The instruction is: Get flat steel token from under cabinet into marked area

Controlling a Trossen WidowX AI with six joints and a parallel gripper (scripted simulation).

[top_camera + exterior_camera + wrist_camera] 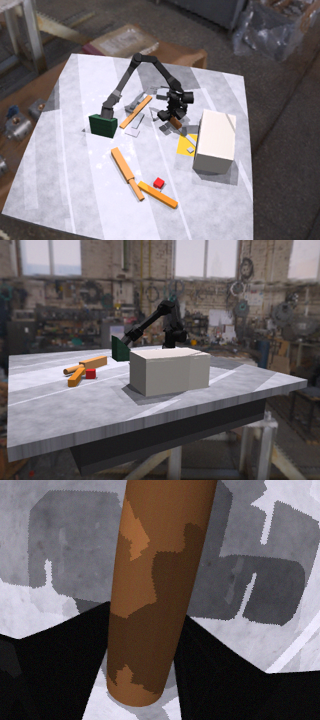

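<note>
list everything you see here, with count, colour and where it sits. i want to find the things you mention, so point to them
cabinet (pixel 217 134) (pixel 175 371): 1, off-white, right side of table in top view
marked area (pixel 183 145): 1, yellow, in front of cabinet
small flat square piece (pixel 190 149): 1, grey, on marked area
thin-bladed tool (pixel 176 122) (pixel 155 580): 1, brown handle, grey blade, handle in claw, blade over marked area
paddle-like piece (pixel 122 165) (pixel 93 362): 1, orange, near side
bars: 2, orange, one (pixel 158 195) (pixel 76 376) by the paddle-like piece, one (pixel 135 111) near arm
cube (pixel 158 182) (pixel 90 373): 1, red, by near bar
flat pieces: several, pale grey, around far bar
block (pixel 103 127) (pixel 119 351): 1, green, at arm's foot
arm (pixel 147 59) (pixel 152 317): 1, black
claw (pixel 173 117) (pixel 144 615): 1, black, shut on handle
</note>
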